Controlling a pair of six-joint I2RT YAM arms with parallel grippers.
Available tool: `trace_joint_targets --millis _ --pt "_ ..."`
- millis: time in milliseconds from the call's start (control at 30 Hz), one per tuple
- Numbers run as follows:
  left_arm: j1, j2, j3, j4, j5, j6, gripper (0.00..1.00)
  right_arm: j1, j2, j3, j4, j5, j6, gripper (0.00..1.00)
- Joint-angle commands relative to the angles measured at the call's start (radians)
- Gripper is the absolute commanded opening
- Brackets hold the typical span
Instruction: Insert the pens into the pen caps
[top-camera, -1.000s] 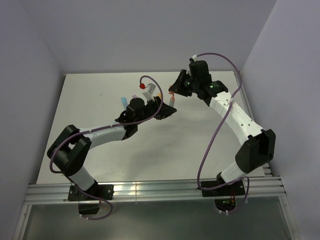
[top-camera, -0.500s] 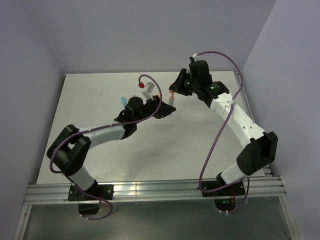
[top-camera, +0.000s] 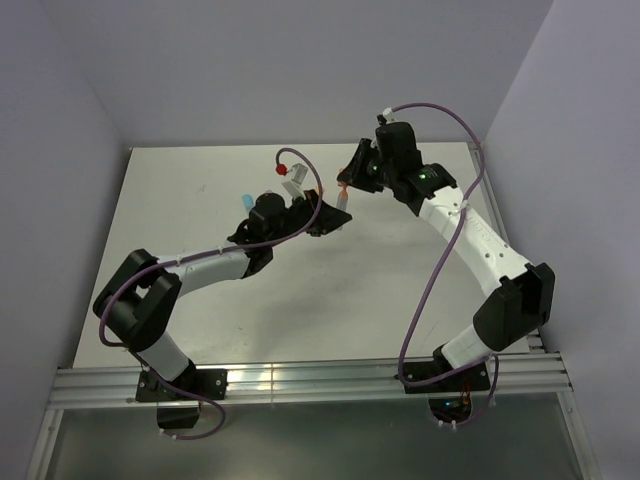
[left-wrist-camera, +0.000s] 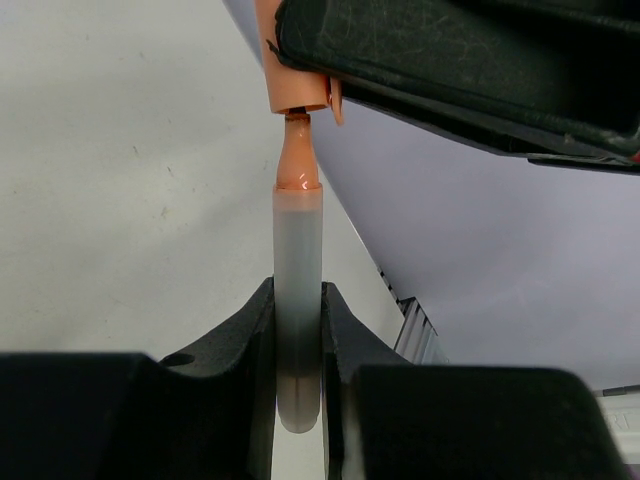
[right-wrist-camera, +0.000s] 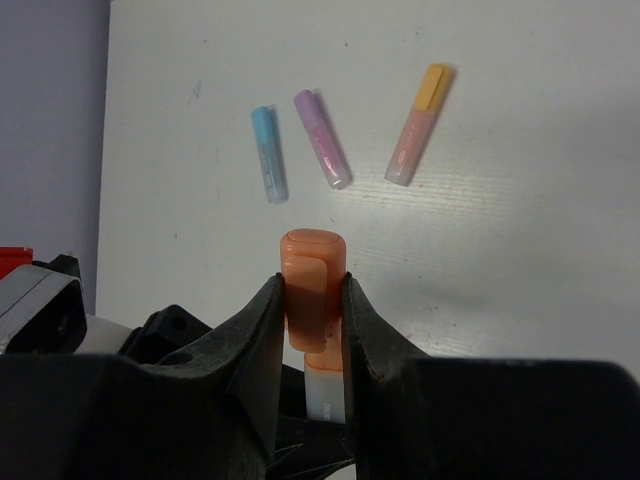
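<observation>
My left gripper (left-wrist-camera: 297, 297) is shut on a whitish pen (left-wrist-camera: 298, 235) with an orange tip (left-wrist-camera: 298, 165), held above the table. My right gripper (right-wrist-camera: 312, 290) is shut on an orange pen cap (right-wrist-camera: 313, 270). In the left wrist view the cap (left-wrist-camera: 298, 85) sits straight ahead of the pen, with the nib just at the cap's open mouth. In the right wrist view the pen (right-wrist-camera: 326, 395) shows right below the cap. In the top view the left gripper (top-camera: 336, 213) and right gripper (top-camera: 347, 184) meet at the table's far middle.
Three capped pens lie on the table beyond the grippers: a blue one (right-wrist-camera: 268, 152), a purple-capped pink one (right-wrist-camera: 322, 152) and a yellow-capped pink one (right-wrist-camera: 418, 125). In the top view the blue one (top-camera: 245, 201) shows beside the left arm. Walls close off the far, left and right sides.
The right gripper has risen slightly. Both grippers have kept their grip on the pen and the cap.
</observation>
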Motion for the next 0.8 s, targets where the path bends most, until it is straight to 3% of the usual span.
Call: trace_joint_targets --millis 0,767 --pt "0.008 -0.048 0.004 0.069 0.006 -0.008 0.0 0.016 -0.034 -0.006 0.006 0.019 -0.021 0.0" --pt "0.016 -0.038 0.055 0.1 -0.1 0.005 0.0 0.101 -0.061 -0.004 -0.012 0.089 -0.04 0.0"
